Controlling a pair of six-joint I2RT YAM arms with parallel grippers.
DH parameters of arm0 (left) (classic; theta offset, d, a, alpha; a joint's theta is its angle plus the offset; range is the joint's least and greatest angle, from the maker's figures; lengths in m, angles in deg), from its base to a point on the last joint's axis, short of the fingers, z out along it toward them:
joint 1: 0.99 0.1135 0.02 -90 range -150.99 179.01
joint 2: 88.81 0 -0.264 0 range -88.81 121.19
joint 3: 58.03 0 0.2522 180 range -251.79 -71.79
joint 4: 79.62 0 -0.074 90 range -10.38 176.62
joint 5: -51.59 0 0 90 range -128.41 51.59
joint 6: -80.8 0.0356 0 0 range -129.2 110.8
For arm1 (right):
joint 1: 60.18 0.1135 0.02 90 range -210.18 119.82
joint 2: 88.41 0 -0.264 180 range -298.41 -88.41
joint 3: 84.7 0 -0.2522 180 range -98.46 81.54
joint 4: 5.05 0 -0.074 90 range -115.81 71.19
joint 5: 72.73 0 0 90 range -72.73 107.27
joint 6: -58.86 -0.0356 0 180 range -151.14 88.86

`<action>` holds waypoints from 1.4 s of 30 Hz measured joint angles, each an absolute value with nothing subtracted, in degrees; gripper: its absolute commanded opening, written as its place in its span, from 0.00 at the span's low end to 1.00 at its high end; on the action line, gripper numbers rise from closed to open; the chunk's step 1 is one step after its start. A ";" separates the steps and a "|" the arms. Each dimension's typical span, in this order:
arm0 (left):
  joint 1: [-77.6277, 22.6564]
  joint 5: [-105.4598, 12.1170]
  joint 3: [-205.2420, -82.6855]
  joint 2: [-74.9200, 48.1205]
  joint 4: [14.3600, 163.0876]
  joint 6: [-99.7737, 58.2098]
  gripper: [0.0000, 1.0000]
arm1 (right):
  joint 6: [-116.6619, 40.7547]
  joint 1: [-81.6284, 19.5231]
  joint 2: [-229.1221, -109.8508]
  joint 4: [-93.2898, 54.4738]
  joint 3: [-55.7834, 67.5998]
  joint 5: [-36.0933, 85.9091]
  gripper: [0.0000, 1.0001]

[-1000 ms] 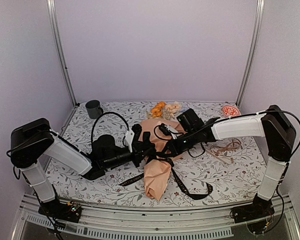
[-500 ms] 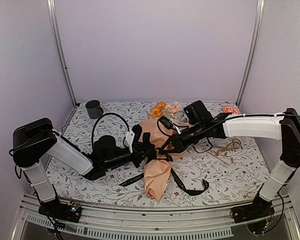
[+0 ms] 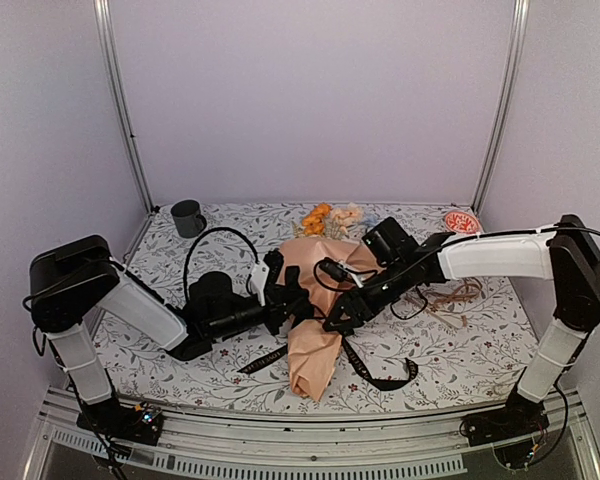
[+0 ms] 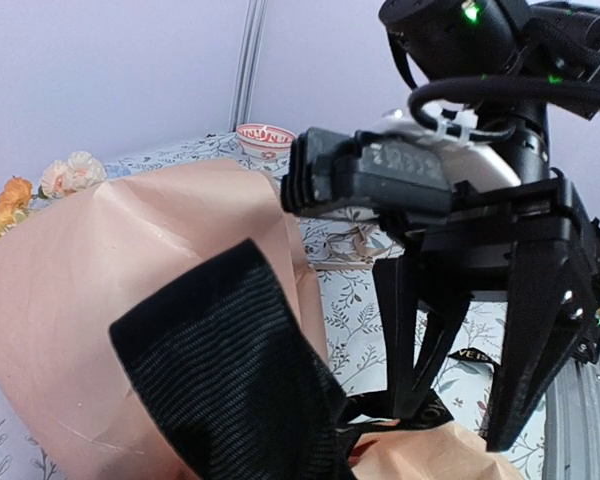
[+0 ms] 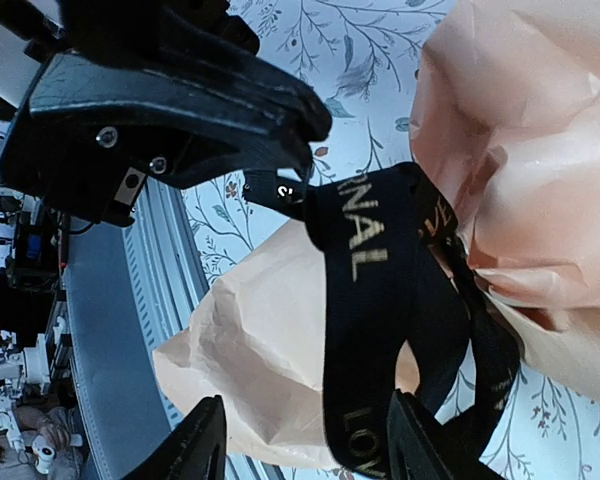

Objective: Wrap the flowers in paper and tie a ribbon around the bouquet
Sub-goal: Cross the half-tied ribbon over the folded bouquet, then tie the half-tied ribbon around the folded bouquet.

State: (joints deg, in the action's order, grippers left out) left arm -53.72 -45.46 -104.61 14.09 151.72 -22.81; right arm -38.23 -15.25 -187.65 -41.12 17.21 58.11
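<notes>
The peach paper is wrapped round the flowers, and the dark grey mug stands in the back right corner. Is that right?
No: the dark grey mug stands in the back left corner, as the top view shows. The rest is right.

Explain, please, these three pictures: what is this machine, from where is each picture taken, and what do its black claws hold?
These are two robot arms bolted to a table, each ending in a two-finger gripper. The wide picture comes from a fixed camera above and behind them. The other two come from cameras on the wrists, so each shows the other arm's gripper close up. In the middle lie flowers in a cone of peach paper. A black ribbon crosses the cone's narrow part. The left gripper is shut on one end of it. The right gripper is open, with ribbon showing between its fingers. A mug, a small dish and a tan cord are on the table.
</notes>
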 measured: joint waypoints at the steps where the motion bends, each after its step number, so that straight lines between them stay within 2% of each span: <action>1: -53.65 -45.46 -104.61 14.11 151.83 -22.81 0.00 | -37.84 -15.47 -186.84 -42.12 17.05 57.34 0.63; 4: -53.45 -45.48 -104.61 14.11 151.98 -22.81 0.00 | -37.12 -16.70 -183.93 -44.66 16.24 56.07 0.66; 6: -53.37 -45.50 -104.61 14.11 152.01 -22.81 0.00 | -36.81 -18.33 -181.92 -45.47 15.89 55.13 0.60; 7: -53.34 -45.50 -104.61 14.11 151.98 -22.81 0.00 | -36.59 -19.19 -181.20 -45.60 15.70 54.70 0.50; 9: -53.34 -45.52 -104.61 14.11 151.98 -22.81 0.00 | -36.24 -20.89 -180.26 -45.55 14.98 53.04 0.23; 10: -53.34 -45.52 -104.61 14.11 152.01 -22.81 0.00 | -36.29 -21.37 -180.41 -45.51 14.43 52.40 0.14; 11: -53.34 -45.52 -104.59 14.11 151.98 -22.81 0.00 | -36.16 -21.81 -180.92 -45.29 14.06 51.86 0.08; 14: -53.34 -45.52 -104.50 14.11 152.05 -22.81 0.00 | -36.22 -21.92 -183.78 -44.94 13.67 50.76 0.02; 22: -53.30 -45.52 -103.76 14.11 152.25 -22.81 0.00 | -35.00 -18.73 -191.10 -44.55 14.39 50.59 0.01; 33: -53.30 -45.57 -103.76 14.11 152.35 -22.81 0.00 | -34.76 -16.41 -192.32 -38.71 14.54 54.37 0.04; 42: -53.21 -45.61 -103.72 14.11 152.51 -22.90 0.00 | -34.23 -15.14 -193.35 -37.21 14.28 51.94 0.12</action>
State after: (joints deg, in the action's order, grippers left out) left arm -53.21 -45.61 -103.72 14.11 152.51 -22.90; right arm -34.23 -15.14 -193.35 -37.21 14.28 51.94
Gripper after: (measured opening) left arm 0.004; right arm 0.086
